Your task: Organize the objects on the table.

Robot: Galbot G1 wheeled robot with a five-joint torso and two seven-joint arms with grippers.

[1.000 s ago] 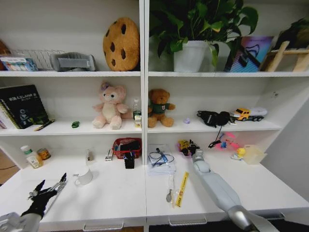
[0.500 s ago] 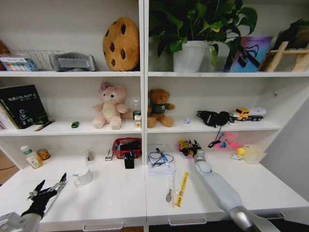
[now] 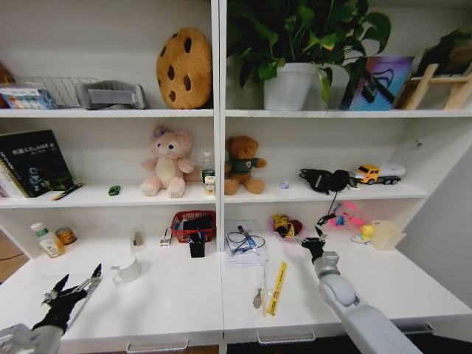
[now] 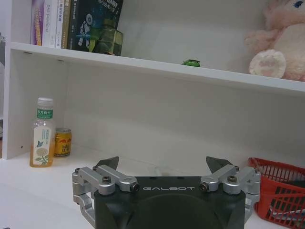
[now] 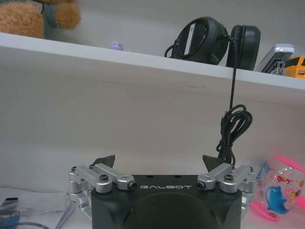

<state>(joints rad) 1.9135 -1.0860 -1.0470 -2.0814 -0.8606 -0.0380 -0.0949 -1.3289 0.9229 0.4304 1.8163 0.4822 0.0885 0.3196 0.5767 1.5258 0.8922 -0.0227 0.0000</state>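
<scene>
Right gripper [image 3: 316, 243] raised over the white table [image 3: 413, 284], fingers spread apart, arm running back toward the near right corner. Just beyond its tips, a small dark and yellow cluster [image 3: 284, 225] against the back wall; off to its right, a pink toy [image 3: 345, 216] and a pale yellow tub [image 3: 386, 234]. To its left, a stack of papers [image 3: 245, 246] with a cable on top, and nearer, a yellow ruler [image 3: 278, 286] lying flat. Left gripper [image 3: 74, 287] low at the near left corner, fingers apart, with a white mug [image 3: 129, 270] just beyond it and a red basket [image 3: 195, 224] farther back.
</scene>
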